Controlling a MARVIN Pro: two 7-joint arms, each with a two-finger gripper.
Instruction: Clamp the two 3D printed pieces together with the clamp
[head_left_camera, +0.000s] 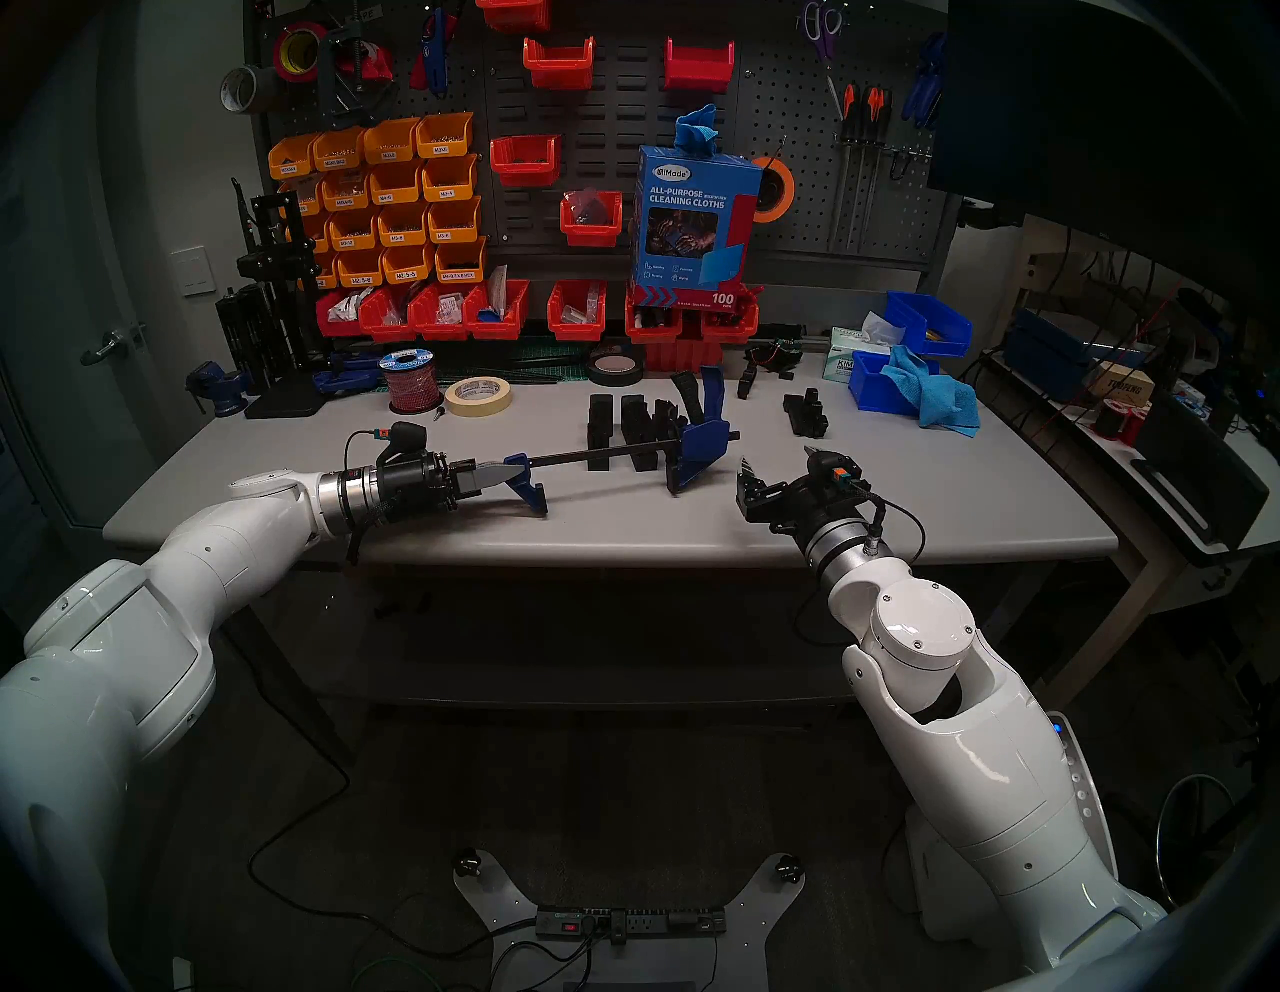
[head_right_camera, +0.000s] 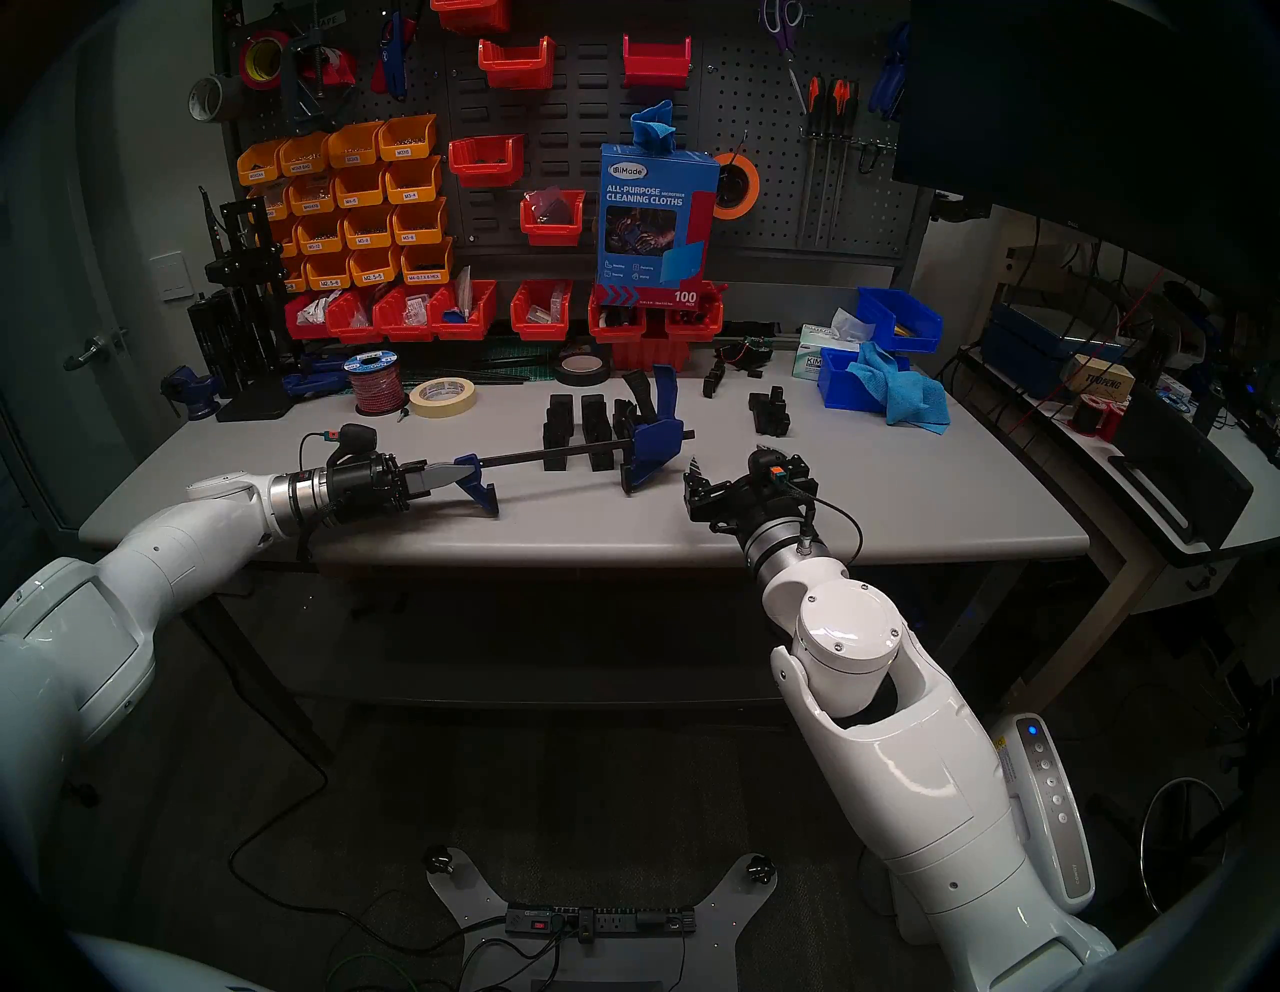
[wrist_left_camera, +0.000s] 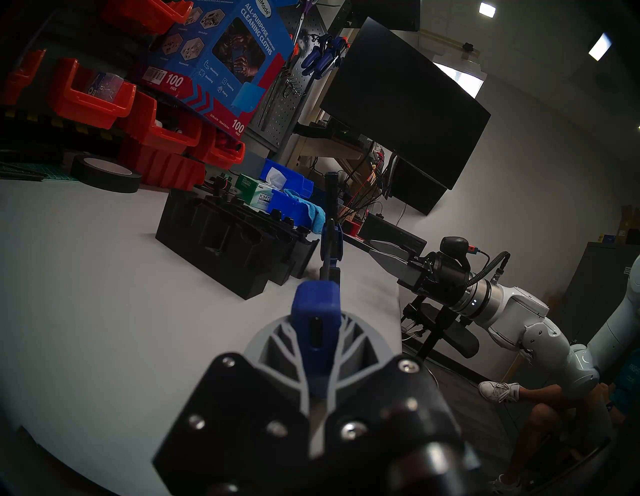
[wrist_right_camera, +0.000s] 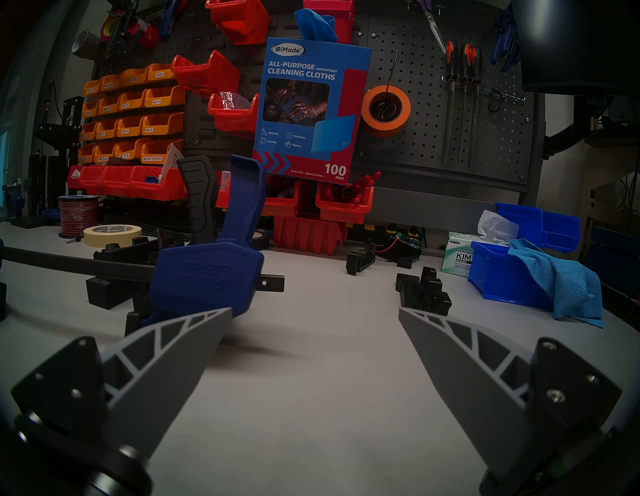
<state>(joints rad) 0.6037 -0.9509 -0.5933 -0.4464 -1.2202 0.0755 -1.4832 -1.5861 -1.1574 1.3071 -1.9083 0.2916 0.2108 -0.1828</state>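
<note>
The left gripper (head_left_camera: 500, 475) fingers grasp the clamp (head_left_camera: 623, 454) by its end jaw; the right gripper (head_left_camera: 779, 465) fingers stand released.

Masking tape roll (head_left_camera: 478, 396) beside wire spool (head_left_camera: 410, 381); blue cloth (head_left_camera: 936, 397) on bin (head_left_camera: 878, 388)

**Left Arm Stretched Level, Right Arm Poised With Fingers Spread**

Reaching in from the left, left arm (head_left_camera: 228, 526) extended low and level, left gripper (head_left_camera: 500, 475) pointing rightward, grey fingers (wrist_left_camera: 277, 350) pinched together on the blue end piece between them. Rising from the lower right, right arm (head_left_camera: 970, 727) bent at the elbow, right gripper (wrist_right_camera: 315, 313) aimed forward, fingers (wrist_right_camera: 173, 350) splayed wide and holding nothing.
</note>
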